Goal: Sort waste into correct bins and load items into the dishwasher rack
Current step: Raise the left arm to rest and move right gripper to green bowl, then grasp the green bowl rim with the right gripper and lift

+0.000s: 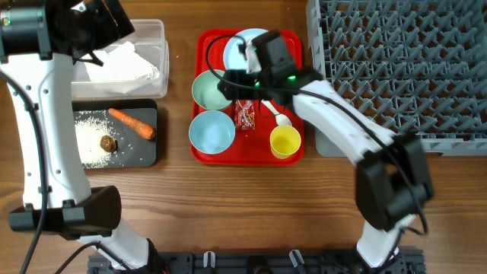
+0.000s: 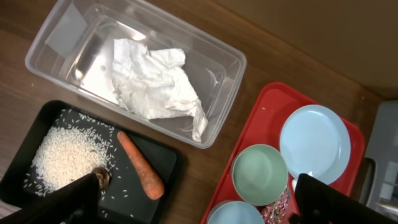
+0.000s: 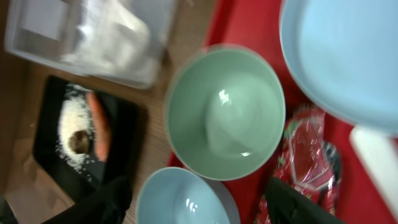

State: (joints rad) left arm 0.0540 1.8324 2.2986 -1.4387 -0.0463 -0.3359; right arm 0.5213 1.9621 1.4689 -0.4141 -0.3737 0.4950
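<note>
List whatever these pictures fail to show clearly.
Plate: overhead, its right side is under the right arm.
Spoon: overhead, handle end hidden by the same arm.
Wrapper: print blurred in the right wrist view, too small overhead.
Tub: overhead, left end covered by the left arm.

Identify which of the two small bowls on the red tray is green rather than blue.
The mint-green bowl, next to the round plate at the red tray's far end. The other bowl, beside the yellow cup, is pale blue.
</note>
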